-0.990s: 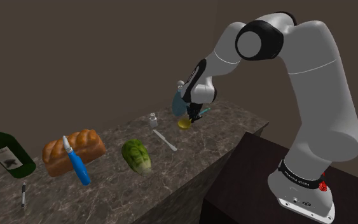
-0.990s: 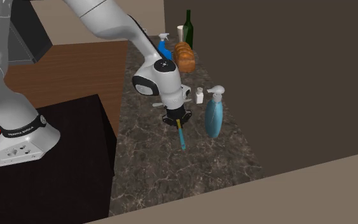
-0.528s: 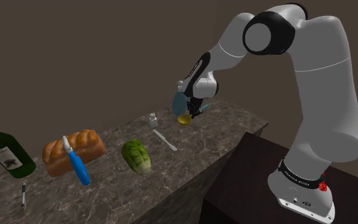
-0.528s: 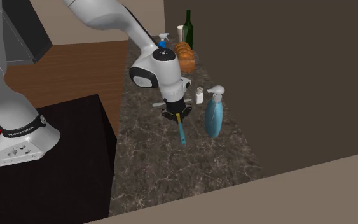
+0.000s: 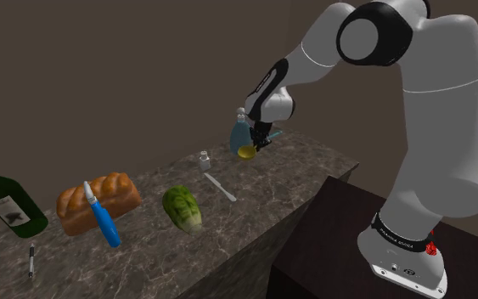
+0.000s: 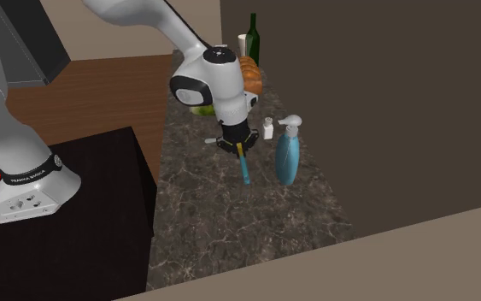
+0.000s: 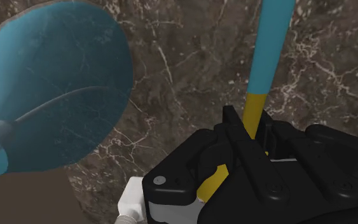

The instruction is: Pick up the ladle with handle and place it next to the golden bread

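Your black claw (image 6: 240, 150) is gripping the yellow-and-teal plastic ladle (image 6: 245, 171) — be steering wide of the teal pump bottle (image 6: 286, 158) just beside it.

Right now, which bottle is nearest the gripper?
The teal pump bottle, upright beside the gripper; the white shaker, green wine bottle and blue spray bottle are farther off.

— What stands around you?
— A long dark brown marble countertop with white veins (image 5: 289, 168) runs across the shoulder view's middle. A plain dull brown wall (image 5: 101, 76) fills the top behind it.
— And below?
— Reddish wooden plank floor (image 6: 102, 94), upper left of my second exterior view. The light is dim.
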